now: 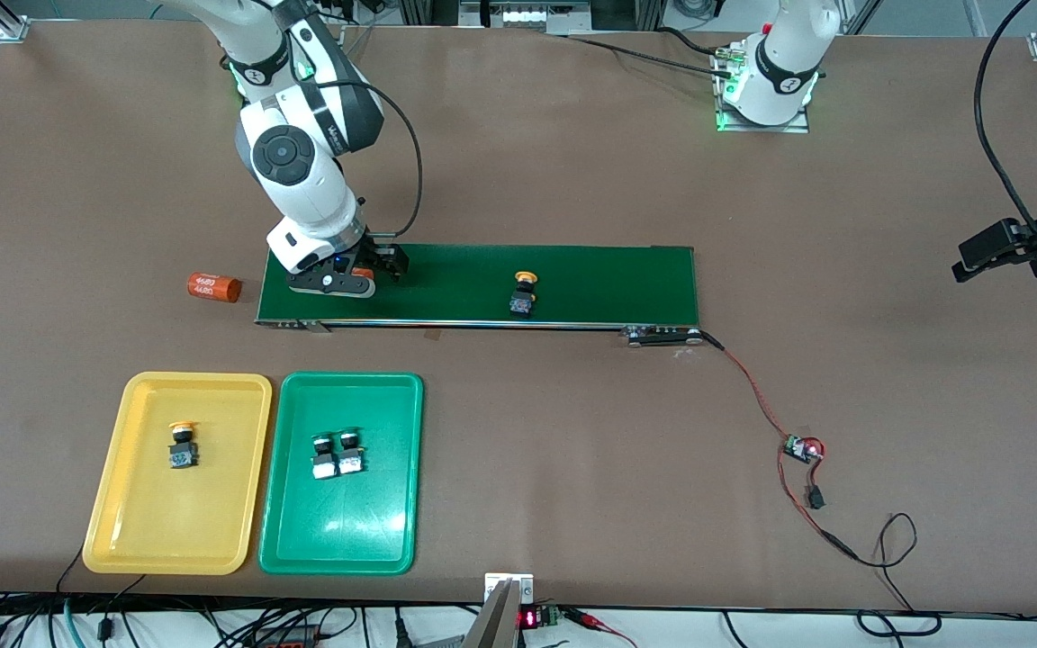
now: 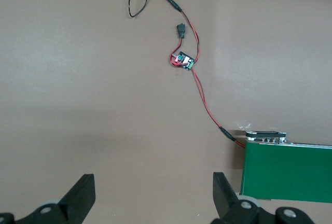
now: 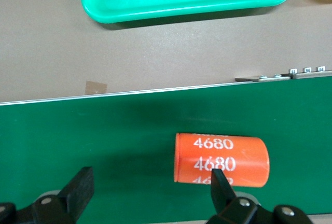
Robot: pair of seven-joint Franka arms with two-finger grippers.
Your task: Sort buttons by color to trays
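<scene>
We see one yellow-capped button (image 1: pixel 182 445) in the yellow tray (image 1: pixel 178 474), lower left of the frame, two green buttons (image 1: pixel 337 454) in the green tray (image 1: pixel 342 472) beside it. Another yellow button (image 1: pixel 523 293) sits mid-frame on the green belt (image 1: pixel 590 283) on the brown table (image 1: pixel 572 162). The right gripper (image 1: pixel 365 270) hangs wide over the belt by an orange can (image 3: pixel 222 159), and the left gripper (image 2: pixel 153 193) waits wide at the right edge.

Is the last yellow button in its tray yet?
No. That yellow button lies on the conveyor belt, outside the yellow tray.

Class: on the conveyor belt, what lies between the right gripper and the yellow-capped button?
Only bare green belt, as the front view shows, lies between the right gripper and the yellow-capped button. The orange cylinder under the gripper shows in the right wrist view.
</scene>
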